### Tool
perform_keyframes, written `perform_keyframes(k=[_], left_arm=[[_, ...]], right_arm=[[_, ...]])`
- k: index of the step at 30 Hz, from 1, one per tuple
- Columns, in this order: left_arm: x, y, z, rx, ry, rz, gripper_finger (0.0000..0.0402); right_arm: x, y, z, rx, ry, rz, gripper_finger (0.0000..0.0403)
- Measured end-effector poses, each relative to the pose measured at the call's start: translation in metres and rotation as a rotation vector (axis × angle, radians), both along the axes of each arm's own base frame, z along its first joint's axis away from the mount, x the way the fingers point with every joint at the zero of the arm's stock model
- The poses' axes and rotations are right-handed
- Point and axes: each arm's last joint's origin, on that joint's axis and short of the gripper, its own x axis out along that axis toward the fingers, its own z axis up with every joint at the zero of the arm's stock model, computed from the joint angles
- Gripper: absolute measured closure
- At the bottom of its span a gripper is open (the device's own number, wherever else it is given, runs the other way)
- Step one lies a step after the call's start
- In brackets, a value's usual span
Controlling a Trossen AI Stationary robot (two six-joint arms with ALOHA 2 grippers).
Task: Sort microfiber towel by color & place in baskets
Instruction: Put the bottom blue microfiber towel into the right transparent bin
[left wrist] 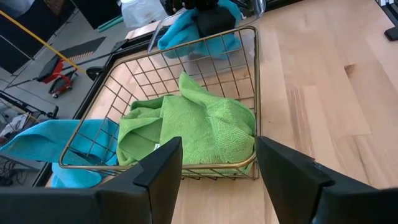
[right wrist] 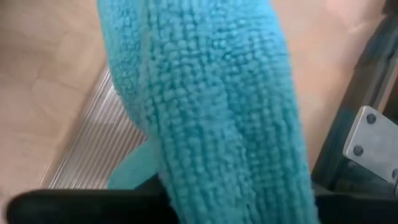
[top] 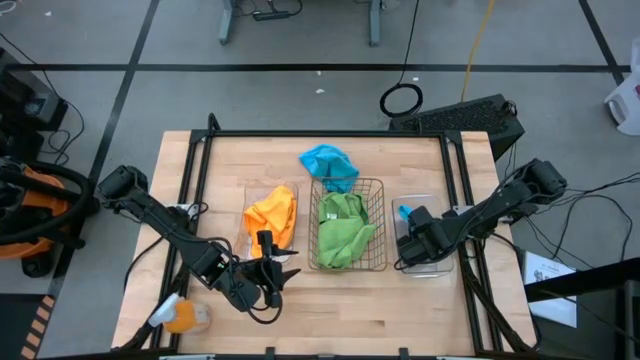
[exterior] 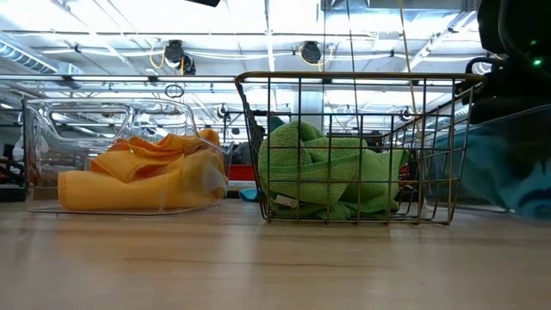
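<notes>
The dark wire basket (top: 383,225) (exterior: 362,79) (left wrist: 255,62) in the table's middle holds green towel (top: 345,230) (exterior: 327,172) (left wrist: 199,130). To its left, a clear basket (top: 250,195) (exterior: 52,129) holds orange-yellow towel (top: 272,212) (exterior: 146,176). One blue towel (top: 328,165) (left wrist: 50,146) lies on the table just beyond the wire basket. My right gripper (top: 415,240) (left wrist: 211,18) is down in the right clear basket (top: 445,205), with a second blue towel (top: 403,212) (right wrist: 211,112) (left wrist: 186,34) draped at it. My left gripper (top: 280,272) (left wrist: 217,155) hovers open before the wire basket's near left corner.
A small orange-and-white object (top: 180,315) lies at the table's near left corner. Bare wood stretches along the near edge in front of the baskets. Black frame rails (top: 460,180) run along the table's left, right and far sides.
</notes>
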Motion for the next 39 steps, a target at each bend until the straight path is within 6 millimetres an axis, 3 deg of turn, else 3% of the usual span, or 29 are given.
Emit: perform_keyframes(k=[11,16,22,28,33,39], left_arm=[[0.000,0.000,0.000,0.000,0.001,0.000,0.0190],[0.000,0.000,0.000,0.000,0.001,0.000,0.0190],[0.000,0.000,0.000,0.000,0.001,0.001,0.0190],[0.000,0.000,0.000,0.000,0.001,0.000,0.0190],[0.000,-0.001,0.000,-0.009,0.008,-0.012,0.0190],[0.000,-0.001,0.000,-0.024,0.012,-0.027,0.0190]], right_arm=[[0.010,0.005,0.013,0.032,-0.020,0.119,0.0158],[0.017,0.008,0.026,0.023,-0.047,0.161,0.0129],[0.027,0.015,0.044,0.051,-0.095,0.229,0.0127],[0.028,0.030,0.059,0.073,-0.143,0.310,0.0173],[0.018,0.041,0.052,0.051,-0.142,0.337,0.0266],[0.007,0.041,0.026,0.022,-0.117,0.337,0.0388]])
